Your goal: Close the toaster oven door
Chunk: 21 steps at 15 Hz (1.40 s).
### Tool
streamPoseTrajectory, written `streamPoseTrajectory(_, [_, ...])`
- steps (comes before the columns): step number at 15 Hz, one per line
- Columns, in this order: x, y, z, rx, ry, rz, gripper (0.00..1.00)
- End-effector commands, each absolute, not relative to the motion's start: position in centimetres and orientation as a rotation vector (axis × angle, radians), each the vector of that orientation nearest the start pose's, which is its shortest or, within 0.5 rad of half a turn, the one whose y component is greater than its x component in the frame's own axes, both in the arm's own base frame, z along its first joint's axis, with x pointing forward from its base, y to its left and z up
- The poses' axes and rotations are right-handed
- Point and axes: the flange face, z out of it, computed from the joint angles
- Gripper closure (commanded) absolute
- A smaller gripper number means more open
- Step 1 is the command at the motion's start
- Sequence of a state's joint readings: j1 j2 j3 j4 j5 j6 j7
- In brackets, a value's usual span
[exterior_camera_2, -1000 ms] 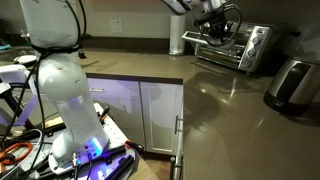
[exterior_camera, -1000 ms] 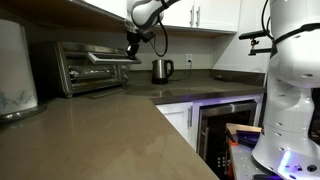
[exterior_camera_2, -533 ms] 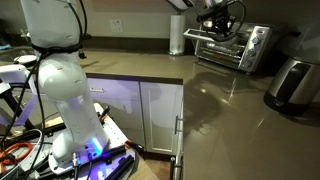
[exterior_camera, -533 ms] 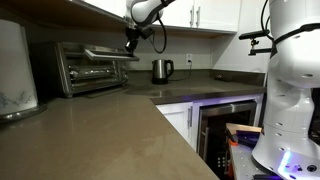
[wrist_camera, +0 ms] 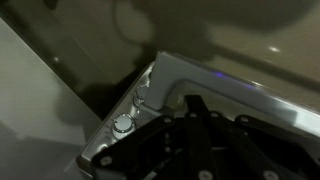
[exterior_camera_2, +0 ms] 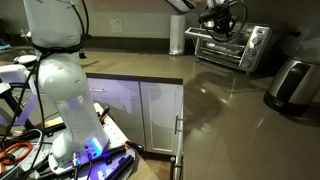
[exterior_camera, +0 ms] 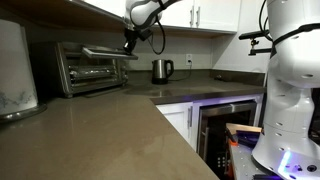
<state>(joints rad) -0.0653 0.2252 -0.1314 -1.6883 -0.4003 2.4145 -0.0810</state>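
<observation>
The silver toaster oven stands at the back of the counter and shows in both exterior views. Its door is part-way up, steeply tilted, with its free edge toward the room. My gripper is at that free edge, also seen from the side. In the wrist view the dark fingers lie together against the door's silver frame corner. The fingers look shut and hold nothing.
A small steel kettle stands on the counter beside the oven. A white roll stands next to the oven, and the steel kettle sits nearer. Upper cabinets hang above. The robot base is by the counter.
The gripper has moved up and a little toward the oven. The door's free edge has swung upward with it.
</observation>
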Motion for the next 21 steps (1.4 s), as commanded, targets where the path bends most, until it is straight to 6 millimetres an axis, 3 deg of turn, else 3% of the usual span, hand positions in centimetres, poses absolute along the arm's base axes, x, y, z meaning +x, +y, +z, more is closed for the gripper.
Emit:
streamPoseTrajectory(1, [67.2,-12.9,52.2,-3.467,-0.297,-0.930,1.00])
streamPoseTrajectory(7, [67.6,-12.4,54.6,-3.467,-0.450,-1.246,1.00])
streamPoseTrajectory(14, [67.3,-12.2,54.7,-3.473,-0.388,-1.105,1.00])
streamPoseTrajectory(21, [67.1,-12.6,57.9,-3.511,-0.397,-1.281,1.00])
